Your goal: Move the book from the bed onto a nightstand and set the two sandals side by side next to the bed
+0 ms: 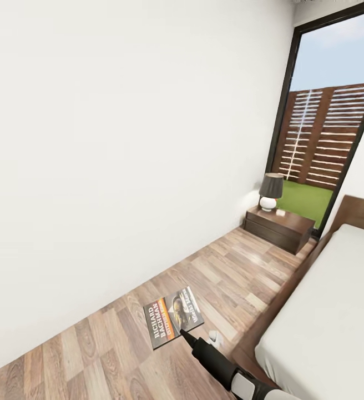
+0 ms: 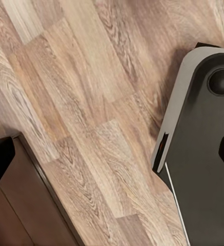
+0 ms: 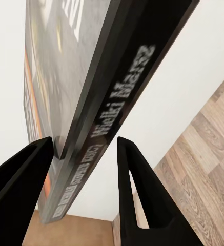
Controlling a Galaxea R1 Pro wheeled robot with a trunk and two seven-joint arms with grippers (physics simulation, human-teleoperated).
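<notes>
Wood-plank floor (image 1: 121, 344) lies under the book (image 1: 172, 317), which the right gripper (image 3: 83, 154) grasps between its black fingers (image 3: 135, 189). Whether the left fingers are clenched or released cannot be told.

You have even, bright daylight from the tall window (image 1: 329, 119) at the far right; the white wall (image 1: 121, 139) is near blown out, without texture. Shadows are soft and faint. Straight edges lean toward the head view's borders. In the right wrist view the book (image 3: 81, 102) cover is blurred, lettering smeared.
</notes>
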